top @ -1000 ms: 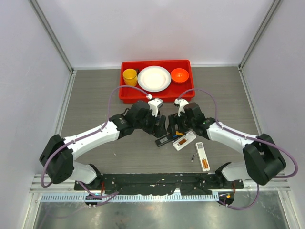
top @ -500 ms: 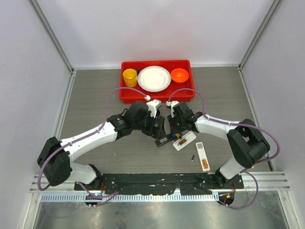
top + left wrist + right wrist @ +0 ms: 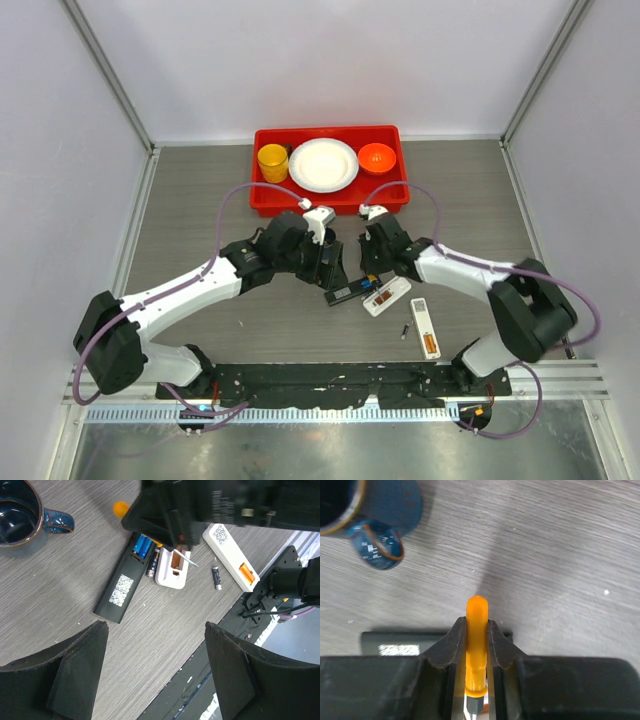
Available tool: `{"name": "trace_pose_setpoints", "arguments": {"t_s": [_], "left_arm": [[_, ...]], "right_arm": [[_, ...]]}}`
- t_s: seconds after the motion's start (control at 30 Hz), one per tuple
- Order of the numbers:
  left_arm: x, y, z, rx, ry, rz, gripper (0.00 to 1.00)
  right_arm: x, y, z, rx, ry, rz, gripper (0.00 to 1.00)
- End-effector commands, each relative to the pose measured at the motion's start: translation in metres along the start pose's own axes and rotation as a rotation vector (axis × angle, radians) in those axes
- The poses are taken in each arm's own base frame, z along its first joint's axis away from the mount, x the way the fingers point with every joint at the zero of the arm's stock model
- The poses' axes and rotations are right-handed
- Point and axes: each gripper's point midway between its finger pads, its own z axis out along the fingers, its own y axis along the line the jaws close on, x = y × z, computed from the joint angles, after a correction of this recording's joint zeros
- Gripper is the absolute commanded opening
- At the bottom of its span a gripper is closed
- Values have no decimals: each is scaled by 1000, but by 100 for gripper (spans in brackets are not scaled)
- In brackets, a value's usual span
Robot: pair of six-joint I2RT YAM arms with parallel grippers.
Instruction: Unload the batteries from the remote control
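A black remote (image 3: 121, 587) lies on the table with its compartment open and two bright blue batteries (image 3: 142, 545) in it. One dark battery (image 3: 153, 563) lies beside it. Another dark battery (image 3: 216, 577) lies loose near a white remote (image 3: 171, 570), whose compartment is open too. My right gripper (image 3: 476, 622) is shut on an orange-handled screwdriver (image 3: 476, 611), right over the black remote's top end (image 3: 345, 295). My left gripper (image 3: 156, 626) hangs open above bare table near the remotes, holding nothing.
A blue mug (image 3: 20, 515) stands just beyond the black remote. A white cover with an orange patch (image 3: 425, 328) lies to the right. At the back, a red tray (image 3: 262, 200) holds a yellow cup (image 3: 272, 160), a white plate (image 3: 323, 165) and an orange bowl (image 3: 377, 157).
My right gripper has shut on the orange screwdriver handle, and its arm has swung inward. The left gripper has drifted slightly and stays open.
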Motion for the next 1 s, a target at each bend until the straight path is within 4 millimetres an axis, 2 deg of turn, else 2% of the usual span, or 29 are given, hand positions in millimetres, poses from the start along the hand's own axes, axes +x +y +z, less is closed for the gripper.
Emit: {"name": "trace_pose_setpoints", "arguments": {"t_s": [0.0, 0.03, 0.1, 0.13, 0.17, 0.2, 0.23, 0.33, 0.5, 0.6, 0.63, 0.67, 0.7, 0.77, 0.83, 0.87, 0.93, 0.97], "left_arm": [[-24, -13, 0, 38, -65, -46, 81], [-26, -15, 2, 47, -69, -55, 81], [-32, -26, 7, 102, -84, -73, 81], [-32, -28, 15, 114, -74, -81, 81], [-37, -33, 18, 132, -86, -79, 81], [-39, -39, 21, 158, -80, -78, 81], [-42, -47, 28, 179, -75, -72, 81], [-51, -66, 44, 229, -79, -52, 81], [-65, -78, 64, 276, -89, -51, 77], [-63, -84, 71, 311, -77, -51, 65], [-61, -84, 73, 320, -70, -51, 55], [-58, -84, 76, 320, -61, -52, 52], [-55, -82, 77, 318, -54, -58, 28], [-56, -83, 74, 325, -62, -57, 0], [-52, -78, 71, 307, -68, -59, 0], [-52, -75, 69, 284, -82, -51, 0], [-52, -66, 59, 235, -98, -41, 0], [-53, -57, 56, 180, -115, -27, 0]], "right_arm": [[-73, 8, -57, -42, -385, 288, 1], [-70, 6, -64, -66, -435, 336, 1], [-96, 14, -104, -182, -610, 474, 1], [-85, 13, -104, -205, -623, 508, 1], [-93, 16, -125, -267, -686, 573, 1], [-96, 16, -133, -295, -723, 602, 1], [-90, 15, -133, -306, -723, 625, 1], [-90, 18, -148, -369, -751, 662, 1], [-87, 22, -164, -437, -782, 697, 1], [-85, 18, -171, -449, -811, 723, 1], [-85, 14, -178, -452, -839, 744, 1], [-85, 13, -181, -457, -851, 753, 1], [-84, 11, -181, -455, -859, 761, 1], [-84, 9, -188, -459, -882, 757, 1], [-85, 10, -191, -451, -884, 724, 2], [-81, 8, -187, -419, -867, 690, 9], [-83, 5, -191, -383, -865, 663, 30], [-78, 2, -185, -340, -837, 633, 63]]}}
